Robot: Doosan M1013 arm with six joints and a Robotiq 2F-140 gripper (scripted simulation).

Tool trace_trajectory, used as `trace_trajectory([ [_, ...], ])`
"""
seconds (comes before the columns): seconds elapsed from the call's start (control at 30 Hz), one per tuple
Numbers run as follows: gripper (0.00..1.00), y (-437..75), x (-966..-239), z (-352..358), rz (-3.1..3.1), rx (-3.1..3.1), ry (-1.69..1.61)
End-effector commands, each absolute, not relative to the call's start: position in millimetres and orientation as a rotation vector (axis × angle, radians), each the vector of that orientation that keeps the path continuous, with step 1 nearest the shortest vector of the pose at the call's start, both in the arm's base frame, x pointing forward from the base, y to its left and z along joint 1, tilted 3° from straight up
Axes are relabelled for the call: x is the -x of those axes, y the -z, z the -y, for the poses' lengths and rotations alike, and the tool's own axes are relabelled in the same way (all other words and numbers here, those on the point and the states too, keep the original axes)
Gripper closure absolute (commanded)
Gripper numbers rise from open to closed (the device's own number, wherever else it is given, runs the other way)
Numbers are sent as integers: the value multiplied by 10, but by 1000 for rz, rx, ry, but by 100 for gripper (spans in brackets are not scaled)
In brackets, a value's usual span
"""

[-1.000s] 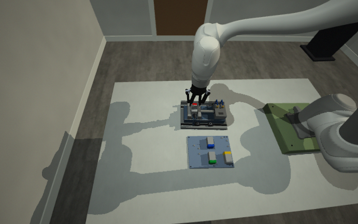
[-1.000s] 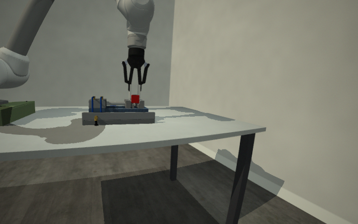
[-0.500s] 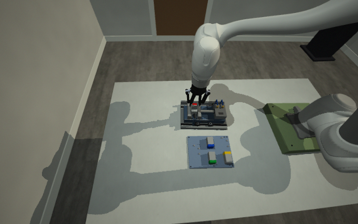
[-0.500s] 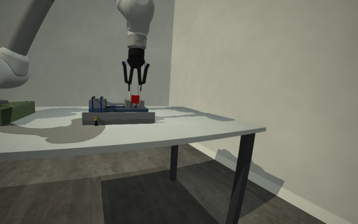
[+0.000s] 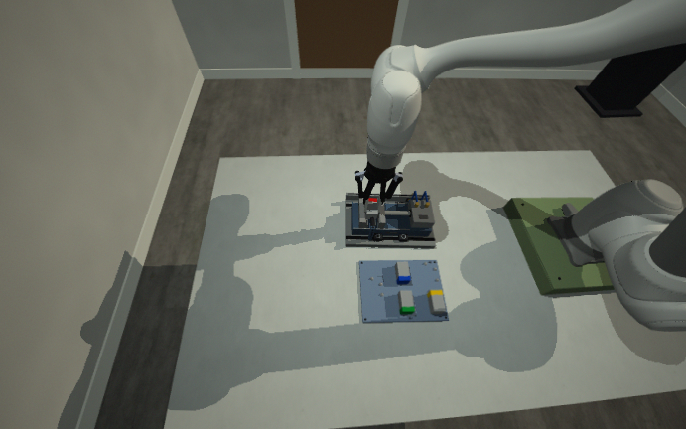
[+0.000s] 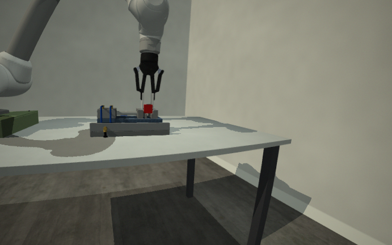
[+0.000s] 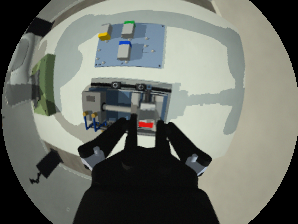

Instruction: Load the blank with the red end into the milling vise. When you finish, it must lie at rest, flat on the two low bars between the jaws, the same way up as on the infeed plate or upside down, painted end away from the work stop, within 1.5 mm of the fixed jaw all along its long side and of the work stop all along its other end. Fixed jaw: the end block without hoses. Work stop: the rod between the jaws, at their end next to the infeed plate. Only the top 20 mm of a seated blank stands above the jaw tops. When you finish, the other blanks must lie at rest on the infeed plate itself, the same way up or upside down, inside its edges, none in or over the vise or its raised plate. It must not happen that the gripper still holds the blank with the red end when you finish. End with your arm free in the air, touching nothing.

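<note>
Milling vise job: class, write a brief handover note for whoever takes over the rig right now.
Hand: shut on the red-ended blank.
Where: that blank is between the vise jaws; the other three lie on the infeed plate.
Done: red end faces away from the plate.
Left: confirm seating and close fit, which these views cannot settle; release; lift the arm free.
</note>
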State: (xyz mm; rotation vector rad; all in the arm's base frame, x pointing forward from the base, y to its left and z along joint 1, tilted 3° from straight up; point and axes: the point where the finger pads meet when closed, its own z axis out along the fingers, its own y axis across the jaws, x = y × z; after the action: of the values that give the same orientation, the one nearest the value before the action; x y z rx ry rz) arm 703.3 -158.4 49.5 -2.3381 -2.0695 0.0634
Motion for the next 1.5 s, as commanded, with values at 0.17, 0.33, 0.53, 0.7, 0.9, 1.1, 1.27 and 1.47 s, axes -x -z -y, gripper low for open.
trace_trajectory([
  [0.17, 100, -493, -7033, 1584, 2069, 2338, -63],
  [0.33, 100, -490, -7033, 1584, 2069, 2338, -63],
  [0.53, 100, -487, -7033, 1584, 2069, 2338, -63],
  [0.7, 0, -488, -7033, 1584, 2070, 2338, -63],
  [0.9, 0, -488, -7033, 1584, 2070, 2338, -63],
  [1.1, 0, -488, -7033, 1584, 2070, 2338, -63],
  [1.27, 0, -488, -7033, 1584, 2070, 2338, -63],
  [1.47, 0, -488, -7033, 1584, 2070, 2338, -63],
])
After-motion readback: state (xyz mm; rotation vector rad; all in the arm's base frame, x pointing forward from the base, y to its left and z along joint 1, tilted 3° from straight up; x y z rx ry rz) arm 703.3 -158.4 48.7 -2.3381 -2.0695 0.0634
